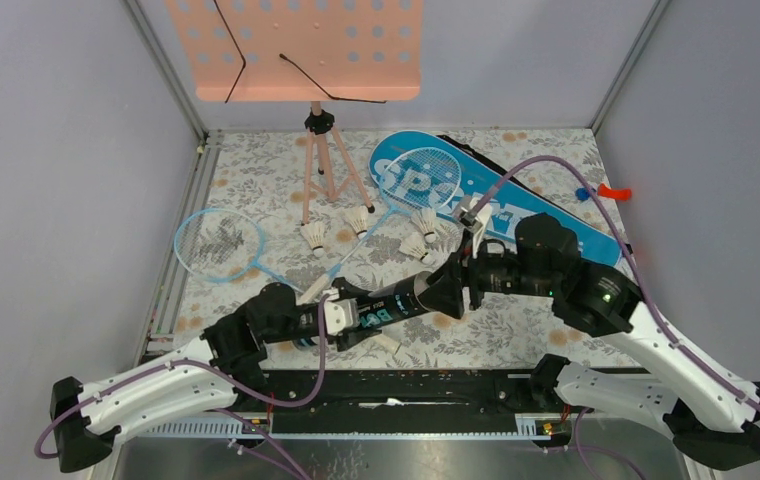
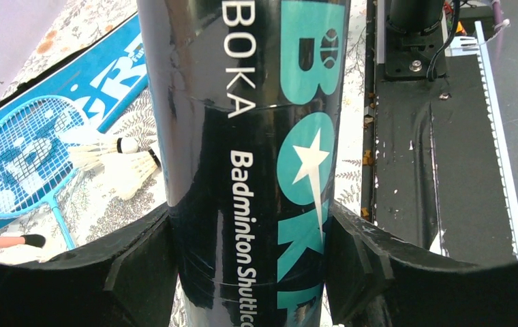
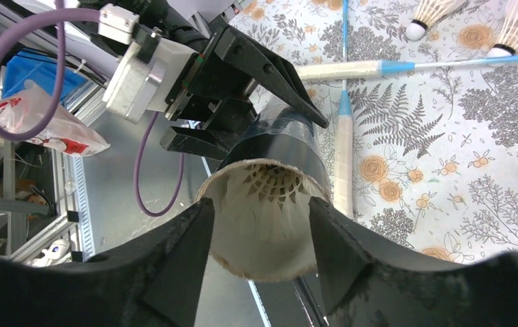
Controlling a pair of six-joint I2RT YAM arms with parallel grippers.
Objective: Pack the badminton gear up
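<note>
left arm (image 1: 156, 385): reaches low to the right; left gripper (image 2: 249, 221) clamps the tube (image 2: 242, 102) mid-body.
right arm (image 1: 656, 345): folded inward; right gripper (image 3: 257, 208) spread apart at the tube's mouth.

Bright even light, sheen on tube (image 2: 195, 136)

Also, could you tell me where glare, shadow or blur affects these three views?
Left wrist: bright streaks glare on the glossy black tube, yet its lettering is sharp. Right wrist: the right tool is a dark, featureless silhouette; the tube mouth beyond is crisp. Top external: even light, soft shadows, no blur.
</note>
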